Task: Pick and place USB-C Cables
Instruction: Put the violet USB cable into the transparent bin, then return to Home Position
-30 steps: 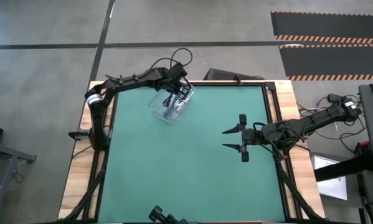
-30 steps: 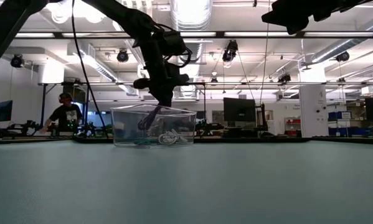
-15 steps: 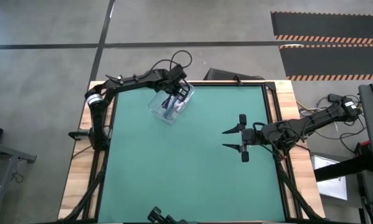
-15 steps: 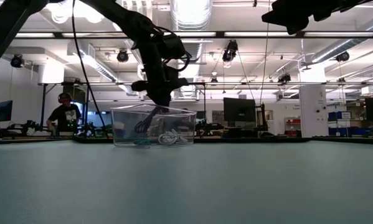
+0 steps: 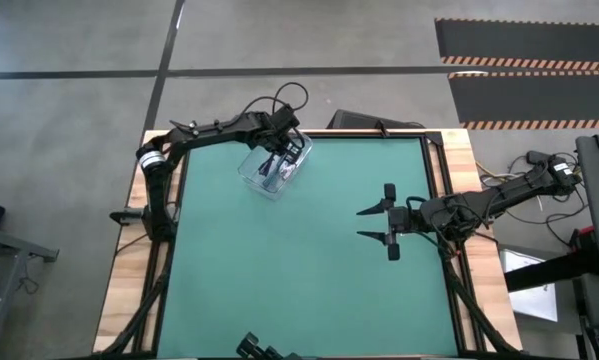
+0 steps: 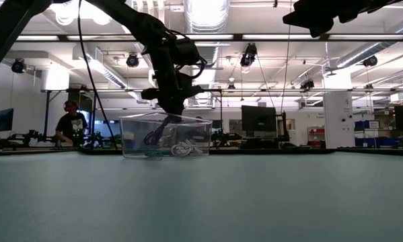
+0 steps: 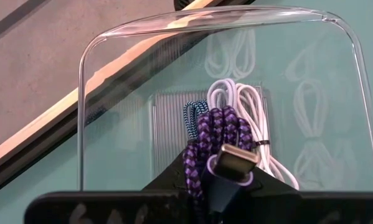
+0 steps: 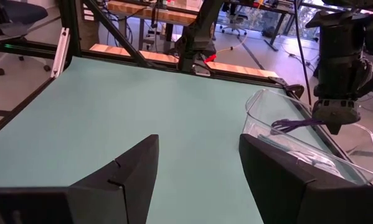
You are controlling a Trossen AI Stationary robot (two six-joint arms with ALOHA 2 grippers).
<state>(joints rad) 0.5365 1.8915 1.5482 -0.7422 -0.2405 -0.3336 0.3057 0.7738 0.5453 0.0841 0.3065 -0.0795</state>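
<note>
A clear plastic box (image 5: 291, 172) stands near the table's far left corner. My left gripper (image 5: 272, 156) hangs over it, shut on the dark purple braided cable (image 7: 216, 127). Under that cable, on the box floor, lie a white cable bundle (image 7: 251, 106) and a teal one (image 7: 191, 113). The low view shows the purple cable (image 6: 158, 132) drooping inside the box walls. A second white bundle cannot be told apart. My right gripper (image 5: 365, 224) hovers open over the right middle of the table, away from the box. My left gripper pinches the purple cable bundle (image 7: 202, 163) between its two fingers, coming from above and pointing down into the box. A metal USB-C plug (image 7: 233, 163) sticks out beside the fingers. The bundle hangs below them inside the box; whether its lower end touches the floor, I cannot tell.
The box's rounded rim (image 7: 89, 56) rises around my left fingers. Bare green table (image 5: 299, 270) stretches from the box to the near edge. The wooden border and black frame (image 8: 136, 55) run along the table's sides. A person (image 6: 69, 124) sits far behind the table.
My left gripper has stayed nearly still above the box, still shut on the purple cable, which hangs in the box as before.
</note>
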